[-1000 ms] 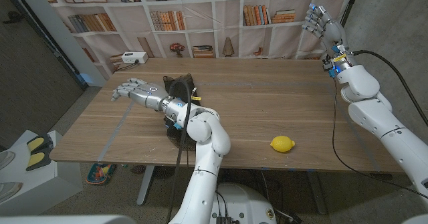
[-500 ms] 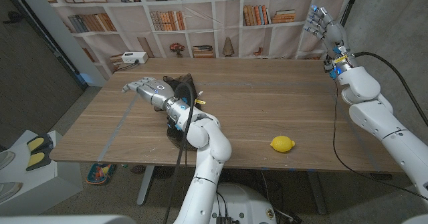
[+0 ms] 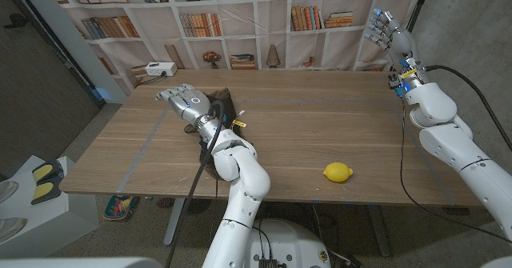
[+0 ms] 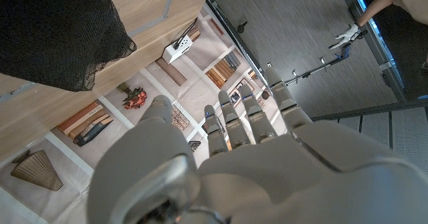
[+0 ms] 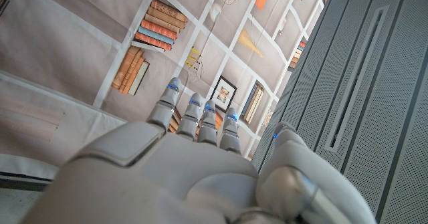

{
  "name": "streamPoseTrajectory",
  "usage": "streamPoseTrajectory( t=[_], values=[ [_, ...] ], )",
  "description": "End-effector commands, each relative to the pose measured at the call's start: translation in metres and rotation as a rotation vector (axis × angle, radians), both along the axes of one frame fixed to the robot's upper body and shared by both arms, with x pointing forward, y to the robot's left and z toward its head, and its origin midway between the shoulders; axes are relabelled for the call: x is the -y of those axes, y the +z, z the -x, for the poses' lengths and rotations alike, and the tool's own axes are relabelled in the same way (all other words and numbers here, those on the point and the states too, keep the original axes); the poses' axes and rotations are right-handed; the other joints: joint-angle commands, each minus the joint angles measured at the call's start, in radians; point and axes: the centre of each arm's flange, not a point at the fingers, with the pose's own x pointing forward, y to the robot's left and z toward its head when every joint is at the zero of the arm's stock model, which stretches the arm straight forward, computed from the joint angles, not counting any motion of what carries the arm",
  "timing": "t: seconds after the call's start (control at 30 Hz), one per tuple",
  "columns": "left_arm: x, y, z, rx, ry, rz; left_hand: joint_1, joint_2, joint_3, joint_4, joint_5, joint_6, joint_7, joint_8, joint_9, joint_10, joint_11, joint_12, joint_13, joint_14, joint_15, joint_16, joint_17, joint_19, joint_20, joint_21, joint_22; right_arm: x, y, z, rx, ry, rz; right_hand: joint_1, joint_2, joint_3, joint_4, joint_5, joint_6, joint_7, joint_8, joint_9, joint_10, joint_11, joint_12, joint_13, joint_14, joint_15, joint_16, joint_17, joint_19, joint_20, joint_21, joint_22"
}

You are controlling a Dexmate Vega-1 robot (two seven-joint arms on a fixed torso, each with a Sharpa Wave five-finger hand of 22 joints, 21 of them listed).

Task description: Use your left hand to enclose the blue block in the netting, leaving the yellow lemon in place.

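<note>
Black netting (image 3: 219, 104) lies bunched on the table behind my left arm, and its edge shows in the left wrist view (image 4: 57, 33). The blue block is hidden. My left hand (image 3: 186, 100) hovers raised just left of the netting, fingers spread, holding nothing; the wrist view shows it (image 4: 227, 157) open toward the far wall. The yellow lemon (image 3: 338, 172) lies near the table's front right. My right hand (image 3: 388, 28) is lifted high at the back right, fingers apart and empty, as the right wrist view (image 5: 187, 164) also shows.
A white box (image 3: 158, 70) stands at the table's back left corner. A bookshelf backdrop (image 3: 264, 20) runs behind the table. A black cable (image 3: 206, 160) hangs along my left arm. A person's arm (image 4: 374, 7) shows at an edge of the left wrist view.
My left hand has shifted a little to the right, staying beside the netting at about the same height. My right hand has barely moved.
</note>
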Motion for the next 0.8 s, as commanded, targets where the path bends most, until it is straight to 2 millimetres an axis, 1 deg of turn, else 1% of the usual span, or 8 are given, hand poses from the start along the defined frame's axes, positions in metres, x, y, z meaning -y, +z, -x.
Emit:
streamPoseTrajectory(
  t=[0.03, 0.17, 0.37, 0.47, 0.57, 0.63, 0.73, 0.8],
  values=[
    [0.000, 0.010, -0.001, -0.004, -0.249, -0.037, 0.009, -0.009, 0.007, -0.021, -0.003, 0.048, -0.011, 0.009, 0.003, 0.042, -0.024, 0.017, 0.004, 0.039, -0.050, 0.009, 0.001, 0.015, -0.007, -0.002, 0.003, 0.002, -0.005, 0.005, -0.001, -0.012, -0.011, 0.002, -0.003, 0.009, -0.001, -0.002, 0.004, -0.001, 0.003, 0.003, 0.009, 0.004, 0.001, 0.003, 0.009, 0.001, 0.003, 0.005, 0.007, -0.001, 0.002, 0.002],
    [0.003, 0.012, 0.006, -0.038, -0.372, -0.060, 0.004, -0.028, 0.004, -0.033, -0.001, 0.099, -0.020, 0.019, 0.003, 0.076, -0.039, 0.027, 0.005, 0.059, -0.064, 0.011, 0.001, 0.010, -0.011, -0.009, 0.004, 0.003, -0.007, 0.007, 0.000, -0.020, -0.017, 0.002, -0.003, 0.009, -0.001, -0.002, 0.005, 0.000, 0.003, 0.003, 0.009, 0.002, 0.001, 0.003, 0.009, 0.001, 0.003, 0.005, 0.008, -0.001, 0.002, 0.002],
    [0.002, 0.013, 0.013, -0.069, -0.427, -0.078, -0.012, -0.046, -0.004, -0.037, 0.004, 0.143, -0.030, 0.025, 0.003, 0.106, -0.063, 0.035, 0.007, 0.059, -0.064, 0.007, 0.002, -0.005, -0.003, -0.021, 0.004, 0.002, -0.010, 0.008, -0.003, -0.019, -0.022, 0.002, -0.003, 0.010, -0.001, -0.002, 0.004, -0.002, 0.003, 0.003, 0.010, 0.003, 0.002, 0.003, 0.010, 0.001, 0.003, 0.005, 0.009, -0.002, 0.002, 0.002],
    [0.003, 0.011, 0.016, -0.061, -0.429, -0.078, -0.014, -0.047, -0.004, -0.039, 0.005, 0.154, -0.028, 0.026, 0.003, 0.114, -0.056, 0.037, 0.008, 0.059, -0.063, 0.006, 0.003, -0.007, 0.000, -0.024, 0.004, 0.001, -0.011, 0.008, -0.006, -0.020, -0.020, 0.002, -0.003, 0.010, 0.000, -0.002, 0.005, -0.002, 0.003, 0.003, 0.010, 0.003, 0.002, 0.003, 0.010, 0.001, 0.003, 0.005, 0.009, -0.002, 0.002, 0.002],
    [0.004, 0.010, 0.016, -0.044, -0.309, -0.105, -0.014, -0.039, 0.000, -0.039, 0.007, 0.159, -0.030, 0.025, 0.003, 0.123, -0.060, 0.039, 0.009, 0.065, -0.064, 0.007, 0.004, -0.002, 0.004, -0.023, 0.004, 0.001, -0.011, 0.008, -0.007, -0.019, -0.022, 0.002, -0.003, 0.011, 0.000, -0.003, 0.005, -0.001, 0.003, 0.003, 0.010, 0.003, 0.002, 0.003, 0.010, 0.001, 0.003, 0.005, 0.009, -0.002, 0.002, 0.002],
    [0.001, 0.012, 0.012, -0.064, -0.245, -0.097, -0.016, -0.033, 0.005, -0.040, 0.008, 0.123, -0.037, 0.003, 0.003, 0.100, -0.055, 0.028, 0.011, 0.060, -0.068, 0.003, 0.004, 0.002, 0.006, -0.026, 0.004, 0.000, -0.011, 0.007, -0.008, -0.017, -0.018, 0.002, -0.003, 0.011, 0.000, -0.003, 0.005, -0.002, 0.003, 0.003, 0.010, 0.003, 0.002, 0.003, 0.010, 0.001, 0.003, 0.005, 0.009, -0.001, 0.002, 0.002],
    [-0.008, 0.018, 0.007, -0.062, -0.248, -0.030, -0.021, -0.033, 0.006, -0.043, 0.007, 0.086, -0.028, -0.017, 0.004, 0.057, -0.023, 0.008, 0.013, 0.038, -0.040, -0.008, 0.005, 0.003, 0.017, -0.030, 0.005, -0.002, -0.010, 0.006, -0.008, -0.014, -0.013, 0.002, -0.003, 0.011, 0.000, -0.003, 0.005, -0.001, 0.003, 0.003, 0.010, 0.003, 0.001, 0.003, 0.010, 0.001, 0.003, 0.005, 0.009, -0.001, 0.002, 0.002],
    [-0.013, 0.022, 0.003, -0.060, -0.241, 0.001, -0.023, -0.032, 0.007, -0.044, 0.007, 0.073, -0.025, -0.023, 0.004, 0.048, -0.015, 0.004, 0.013, 0.036, -0.035, -0.009, 0.005, 0.004, 0.023, -0.031, 0.005, -0.004, -0.009, 0.006, -0.008, -0.010, -0.009, 0.002, -0.003, 0.011, 0.000, -0.003, 0.005, -0.002, 0.003, 0.003, 0.009, 0.003, 0.001, 0.003, 0.010, 0.001, 0.003, 0.005, 0.008, -0.001, 0.002, 0.002]
  ],
)
